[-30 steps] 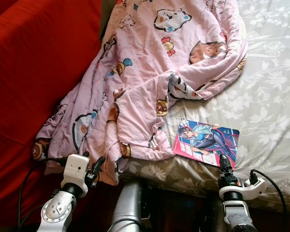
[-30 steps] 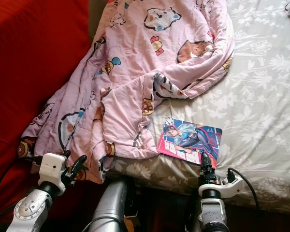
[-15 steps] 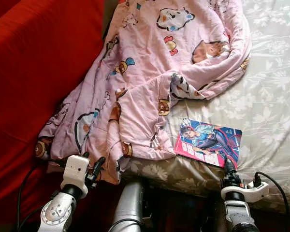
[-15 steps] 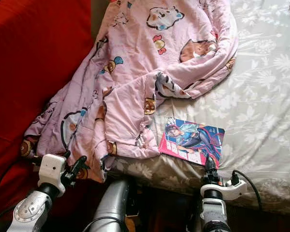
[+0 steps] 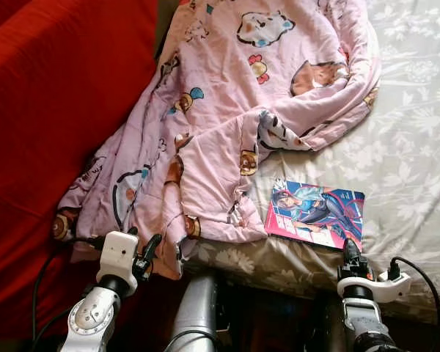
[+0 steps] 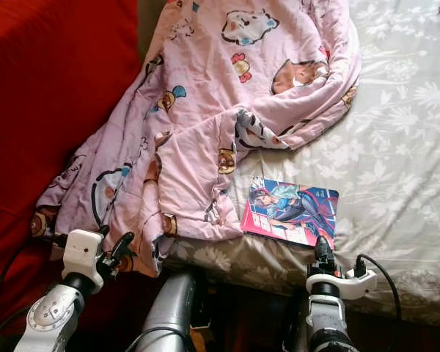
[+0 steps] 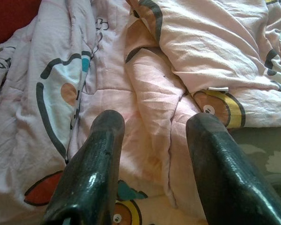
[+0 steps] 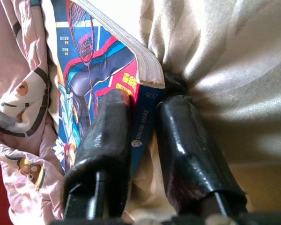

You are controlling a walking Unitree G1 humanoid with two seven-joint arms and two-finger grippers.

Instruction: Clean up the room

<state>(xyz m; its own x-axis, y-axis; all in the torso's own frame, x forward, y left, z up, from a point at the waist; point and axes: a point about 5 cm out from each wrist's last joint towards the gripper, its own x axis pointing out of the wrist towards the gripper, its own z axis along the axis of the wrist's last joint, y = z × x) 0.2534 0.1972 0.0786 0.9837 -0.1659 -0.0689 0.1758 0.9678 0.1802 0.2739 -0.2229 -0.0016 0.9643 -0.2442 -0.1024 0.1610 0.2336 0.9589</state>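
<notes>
The book lies flat on the bed, near the front edge, its left edge just beside the rumpled pink blanket. The right gripper is at the book's near corner: in the right wrist view one finger sits on the cover and the other is down on the spine side against the sheet, so the fingers are narrow, straddling that corner. It looks like a pinch on the book, but from that angle I can't say for sure they're actually squeezing it. The book isn't lifted at all, it's flat on the sheet.

The left gripper hangs low by the blanket's drooping front edge, fingers spread wide with nothing between them, just pointing at the folds.

Progress-wise, I'd say barely started. The book is the one thing being dealt with, and it's not picked up yet. The blanket is bunched in a heap, half spilling off the bed toward the red couch on the left. So what's left is pretty much everything: lift the book, put it somewhere, then sort out that blanket.
</notes>
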